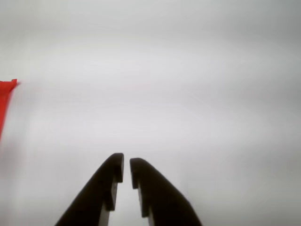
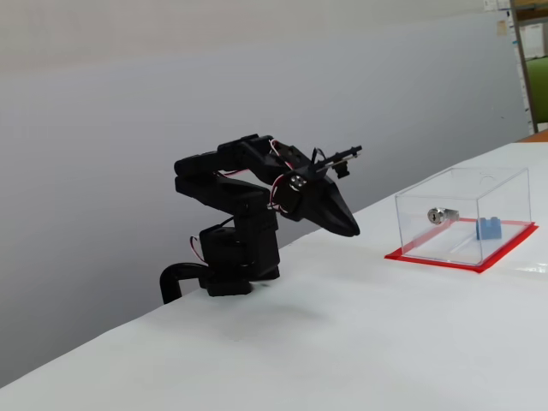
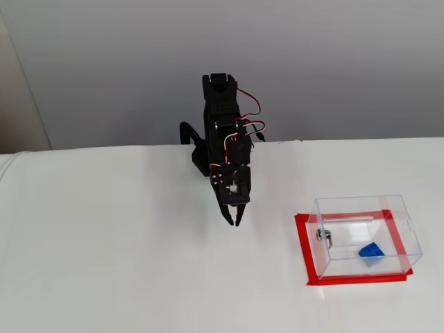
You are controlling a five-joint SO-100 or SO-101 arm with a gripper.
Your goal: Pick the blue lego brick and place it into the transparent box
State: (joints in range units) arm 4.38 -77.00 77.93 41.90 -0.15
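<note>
The blue lego brick lies inside the transparent box, on its red base; a fixed view from the side shows the brick behind the clear wall of the box. My gripper hangs folded near the arm's base, well to the left of the box, shut with nothing between its fingers. In the wrist view the gripper has its two dark fingers almost touching over bare white table, and a red corner of the box's base shows at the left edge.
A silver lock sits on the box's left wall. The white table ends at a grey wall behind the arm. The arm's base stands clamped at the table's back edge.
</note>
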